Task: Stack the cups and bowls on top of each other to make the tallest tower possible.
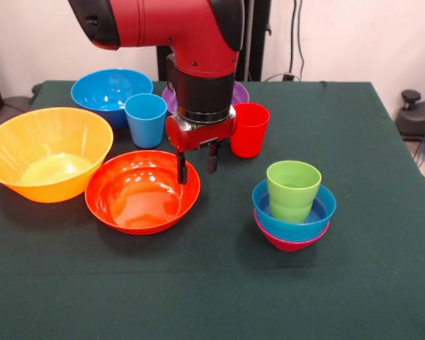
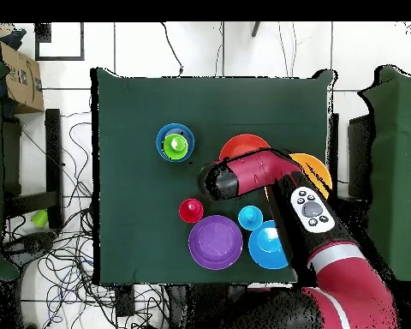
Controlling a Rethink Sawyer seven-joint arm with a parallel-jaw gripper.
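The tower (image 1: 293,212) stands on the green bench (image 1: 382,283), at the right in the front view, well apart from the other ware. It has three pieces: a small magenta bowl (image 1: 290,243) at the bottom, a small blue bowl (image 1: 296,221) nested in it, and a green cup (image 1: 293,190) standing upright inside the blue one. In the overhead view the same pile (image 2: 175,142) shows as a blue ring around a green centre.

The arm (image 1: 191,42) comes down from above. Its fingers (image 1: 196,165) hang over the far right rim of the red-orange bowl (image 1: 138,195). The two fingers are apart, with a clear gap between them, and they hold nothing. One tip is over the bowl's rim; I cannot tell if it touches.

The yellow bowl (image 1: 46,152) sits at the left, touching or almost touching the red-orange one. Behind it is the large blue bowl (image 1: 106,92), and the blue cup (image 1: 146,119) stands upright just in front of that bowl. The purple bowl (image 1: 239,93) is mostly hidden behind the arm in the front view, but shows fully from overhead (image 2: 216,242). The red cup (image 1: 250,129) stands upright just in front of it.
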